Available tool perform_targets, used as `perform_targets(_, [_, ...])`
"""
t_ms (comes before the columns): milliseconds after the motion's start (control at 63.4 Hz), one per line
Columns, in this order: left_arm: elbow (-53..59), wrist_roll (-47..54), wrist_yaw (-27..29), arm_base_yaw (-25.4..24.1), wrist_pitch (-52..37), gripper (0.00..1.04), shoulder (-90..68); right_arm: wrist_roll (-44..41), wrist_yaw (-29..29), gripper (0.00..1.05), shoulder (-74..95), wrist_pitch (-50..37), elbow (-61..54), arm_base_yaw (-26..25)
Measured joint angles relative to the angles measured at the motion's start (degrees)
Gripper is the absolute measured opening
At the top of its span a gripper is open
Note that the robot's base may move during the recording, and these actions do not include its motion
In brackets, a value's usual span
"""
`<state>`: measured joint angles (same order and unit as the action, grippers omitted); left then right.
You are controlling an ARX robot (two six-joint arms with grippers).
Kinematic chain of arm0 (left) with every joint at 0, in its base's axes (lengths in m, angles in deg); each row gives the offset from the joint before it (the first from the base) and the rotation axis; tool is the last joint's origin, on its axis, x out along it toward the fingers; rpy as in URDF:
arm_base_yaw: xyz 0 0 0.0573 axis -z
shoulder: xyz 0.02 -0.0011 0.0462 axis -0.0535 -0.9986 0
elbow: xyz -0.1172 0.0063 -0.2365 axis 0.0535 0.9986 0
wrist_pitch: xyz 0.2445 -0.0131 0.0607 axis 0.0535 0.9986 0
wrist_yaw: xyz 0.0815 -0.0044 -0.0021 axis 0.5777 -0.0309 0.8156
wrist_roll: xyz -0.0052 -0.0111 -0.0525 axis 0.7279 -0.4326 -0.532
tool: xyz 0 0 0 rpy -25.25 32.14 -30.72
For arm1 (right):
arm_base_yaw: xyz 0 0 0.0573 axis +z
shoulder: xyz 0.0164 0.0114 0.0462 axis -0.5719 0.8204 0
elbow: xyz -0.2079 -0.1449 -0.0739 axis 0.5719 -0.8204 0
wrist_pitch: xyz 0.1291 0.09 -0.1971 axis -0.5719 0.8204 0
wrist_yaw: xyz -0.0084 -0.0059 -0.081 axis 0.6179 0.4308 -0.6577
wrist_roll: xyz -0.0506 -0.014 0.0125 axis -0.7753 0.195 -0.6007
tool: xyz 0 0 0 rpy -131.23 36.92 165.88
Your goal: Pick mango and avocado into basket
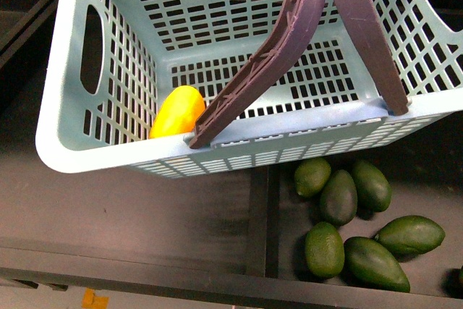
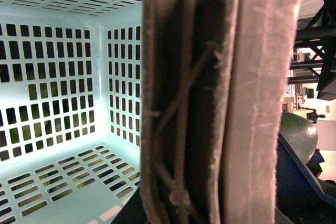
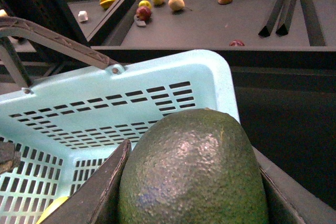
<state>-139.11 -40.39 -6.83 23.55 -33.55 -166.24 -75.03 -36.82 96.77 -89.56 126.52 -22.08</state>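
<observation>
The smooth yellow-orange oval mango lies inside the pale turquoise slotted plastic basket, at 7 o'clock on its floor. The right pincer grips a dark green pebbled avocado over the basket's rim. The left pincer's state cannot be told. No writing is readable.

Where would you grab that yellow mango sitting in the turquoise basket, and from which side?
Probably from straight above, pinching the smooth yellow-orange oval mango across its narrower middle. It lies in a corner of the pale turquoise slotted plastic basket, with a brown handle close beside it, so sideways approaches look blocked.
</observation>
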Motion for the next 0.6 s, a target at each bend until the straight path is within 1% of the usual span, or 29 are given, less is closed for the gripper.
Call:
perform_targets(236, [0.00, 0.02, 0.07, 0.00, 0.00, 0.14, 0.00, -0.42, -4.31, 0.53, 7.19, -0.07, 4.37, 4.44])
perform_targets(331, [0.00, 0.02, 0.00, 0.00, 0.00, 0.14, 0.00, -0.63, -4.92, 0.68, 8.35, 0.48, 5.22, 5.90])
perform_targets(363, [0.00, 0.00, 0.00, 0.00, 0.00, 0.14, 0.00, -0.63, -4.98, 0.71, 8.35, 0.57, 5.33, 6.08])
perform_targets(378, [0.00, 0.00, 0.00, 0.00, 0.00, 0.14, 0.00, -0.61, -5.03, 0.75, 8.28, 0.74, 5.42, 6.23])
perform_targets(441, [0.00, 0.00, 0.00, 0.00, 0.00, 0.14, 0.00, -0.90, -5.31, 0.83, 7.61, 1.25, 5.42, 6.36])
perform_targets(489, [0.00, 0.02, 0.00, 0.00, 0.00, 0.14, 0.00, -1.77, -6.49, 0.92, 6.47, 1.97, 5.29, 6.32])
perform_targets(536, [0.00, 0.13, 0.09, 0.00, 0.00, 0.14, 0.00, -2.40, -7.43, 0.98, 4.79, 2.51, 4.66, 5.95])
perform_targets(552, [0.00, 0.28, -0.17, 0.28, 0.02, 0.14, 0.00, -7.67, -10.71, 0.38, -16.00, -9.77, -14.67, -2.58])
perform_targets(583, [0.00, -0.04, -0.15, 0.26, 0.02, 0.14, 0.00, -7.82, -9.40, 0.31, -16.79, -10.62, -15.63, -3.23])
perform_targets(599, [0.00, -0.11, -0.15, 0.26, 0.02, 0.14, 0.00, -7.82, -8.68, 0.29, -17.31, -11.28, -16.31, -3.61])
